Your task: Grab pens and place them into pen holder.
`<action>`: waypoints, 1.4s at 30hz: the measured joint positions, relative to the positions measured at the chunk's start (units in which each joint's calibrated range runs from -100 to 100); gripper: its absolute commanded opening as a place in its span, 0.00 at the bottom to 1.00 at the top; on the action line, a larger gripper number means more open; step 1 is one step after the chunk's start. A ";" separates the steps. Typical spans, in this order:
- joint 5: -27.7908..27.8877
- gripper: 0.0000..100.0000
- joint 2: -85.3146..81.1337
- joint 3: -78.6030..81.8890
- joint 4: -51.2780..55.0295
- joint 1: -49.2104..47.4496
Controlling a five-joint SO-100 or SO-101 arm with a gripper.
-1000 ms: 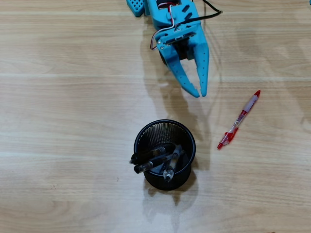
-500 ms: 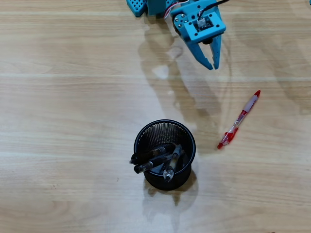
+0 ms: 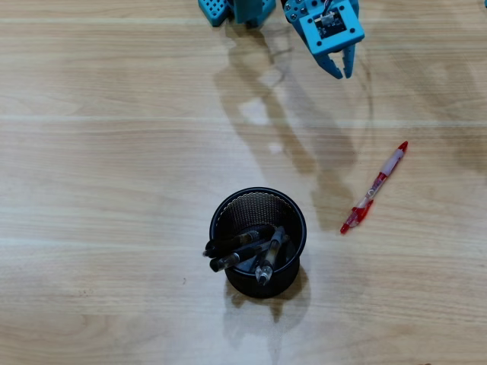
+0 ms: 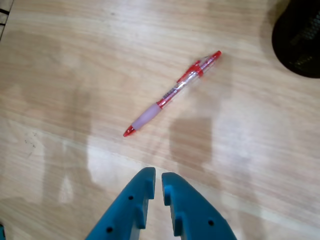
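Light wood-grain tabletop (image 3: 114, 152) filling both views; pale plank seams running crosswise in overhead view; soft shadows and glossy glare patches lying on surface.

Blue claw (image 3: 344, 72) at top edge of overhead view, just right of arm base (image 3: 232, 11), tips pointing down-frame. Wrist block above tips, small dark part at its centre, thin cable running off frame. In wrist view claw (image 4: 158, 176) enters from bottom edge, two blue fingers (image 4: 131, 210) nearly together, narrow slit between tips, nothing held, above tabletop (image 4: 75, 75).
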 measured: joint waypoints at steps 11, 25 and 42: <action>-4.42 0.02 28.33 -26.54 0.09 -3.88; -16.73 0.02 49.70 -48.11 15.48 -6.77; -17.04 0.22 61.49 -60.81 15.48 -6.77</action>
